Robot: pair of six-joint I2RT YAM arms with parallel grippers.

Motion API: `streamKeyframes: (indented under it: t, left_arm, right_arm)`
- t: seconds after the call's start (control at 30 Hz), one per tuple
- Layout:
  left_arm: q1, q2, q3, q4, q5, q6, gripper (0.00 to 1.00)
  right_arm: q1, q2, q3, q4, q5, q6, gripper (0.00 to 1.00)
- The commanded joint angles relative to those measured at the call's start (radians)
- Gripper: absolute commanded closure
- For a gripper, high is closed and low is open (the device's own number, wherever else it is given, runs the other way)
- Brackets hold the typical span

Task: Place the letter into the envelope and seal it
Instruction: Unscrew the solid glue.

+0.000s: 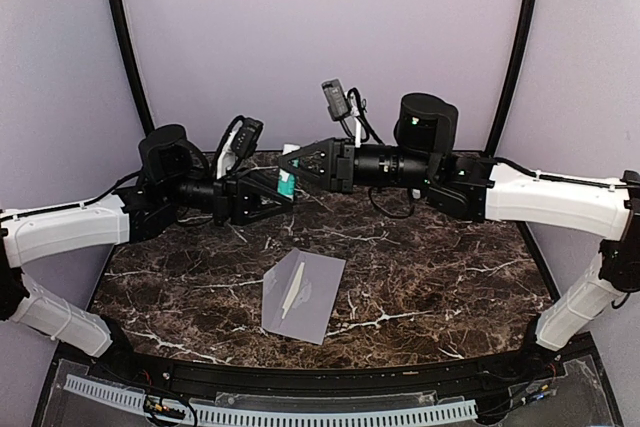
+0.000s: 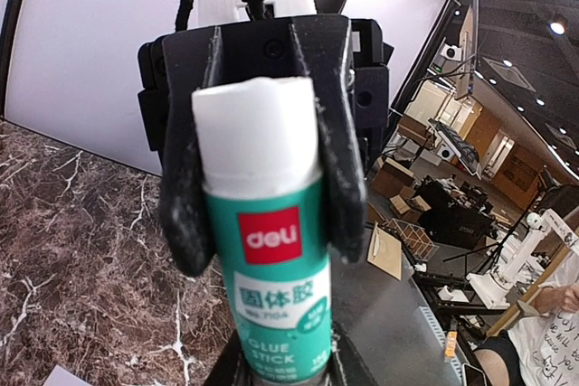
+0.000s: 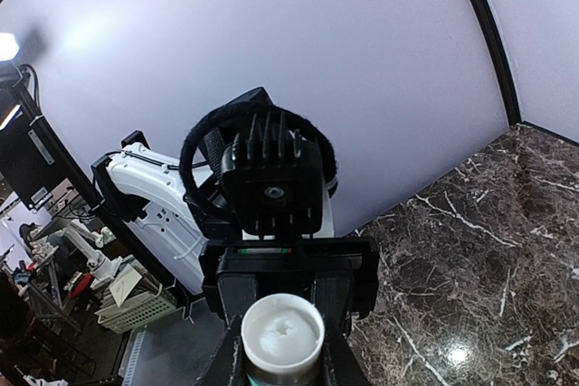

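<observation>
Right gripper (image 1: pixel 293 169) pinches the cap of the green-and-white plastic glue stick (image 2: pixel 276 259); left gripper (image 1: pixel 280 197) clamps its body. Pale grey-lavender paper envelope (image 1: pixel 315 307) lies at six o'clock beneath them, long axis one-to-seven, nearer the left.

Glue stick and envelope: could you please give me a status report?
Left gripper and right gripper both shut on glue stick, mid-air. Envelope flat on table below, untouched. No obstruction seen.
</observation>
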Motion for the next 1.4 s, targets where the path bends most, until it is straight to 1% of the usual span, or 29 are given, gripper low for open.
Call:
streamKeyframes:
  t: [0.0,0.1,0.13,0.17,0.27,0.43,0.6,0.7,0.83,0.9,1.03,1.1,1.2,1.27,1.3,1.37]
  left_arm:
    - [0.002,-0.002,-0.009,0.039,0.012,0.011,0.91]
    - [0.002,-0.008,-0.003,-0.009,-0.037,0.045,0.97]
    - [0.002,-0.009,0.001,-0.047,-0.076,0.068,0.99]
    - [0.002,-0.013,0.009,-0.070,-0.099,0.096,1.00]
    - [0.002,-0.020,0.026,-0.182,-0.241,0.148,1.00]
    - [0.002,-0.037,0.034,-0.268,-0.445,0.189,1.00]
    - [0.002,-0.034,0.035,-0.313,-0.563,0.191,1.00]
    - [0.002,-0.026,0.038,-0.330,-0.594,0.188,1.00]
    - [0.002,-0.013,0.043,-0.326,-0.567,0.185,1.00]
    - [0.002,-0.011,0.044,-0.325,-0.560,0.181,1.00]
    - [0.002,-0.018,0.044,-0.319,-0.554,0.177,1.00]
    - [0.004,-0.025,0.041,-0.309,-0.538,0.173,1.00]
    - [0.009,-0.033,0.038,-0.292,-0.488,0.172,1.00]
    - [0.013,-0.038,0.038,-0.278,-0.453,0.175,1.00]
    - [0.016,-0.040,0.038,-0.274,-0.437,0.177,1.00]
    - [0.017,-0.042,0.039,-0.256,-0.375,0.185,1.00]
  right_arm:
    - [-0.006,-0.032,-0.012,0.029,0.061,-0.007,1.00]
    - [0.000,-0.029,-0.008,0.001,0.124,-0.016,1.00]
    - [0.005,-0.025,-0.001,-0.015,0.147,-0.021,1.00]
    - [0.011,-0.022,0.007,-0.035,0.175,-0.029,1.00]
    - [0.043,-0.003,0.048,-0.121,0.304,-0.062,1.00]
    - [0.108,0.076,0.162,-0.302,0.599,-0.061,1.00]
    - [0.155,0.172,0.272,-0.444,0.810,-0.006,1.00]
    - [0.163,0.215,0.320,-0.491,0.849,0.017,1.00]
    - [0.162,0.214,0.321,-0.484,0.830,0.016,0.99]
    - [0.159,0.184,0.292,-0.447,0.798,0.000,0.91]
    - [0.130,0.096,0.210,-0.368,0.682,-0.016,0.65]
    - [0.111,0.048,0.164,-0.340,0.643,-0.021,0.54]
    - [0.091,-0.032,0.074,-0.279,0.600,-0.037,0.42]
    - [0.070,-0.088,0.002,-0.204,0.535,-0.050,0.36]
    - [0.057,-0.116,-0.039,-0.164,0.488,-0.054,0.32]
    - [0.018,-0.158,-0.114,-0.069,0.357,-0.054,0.30]
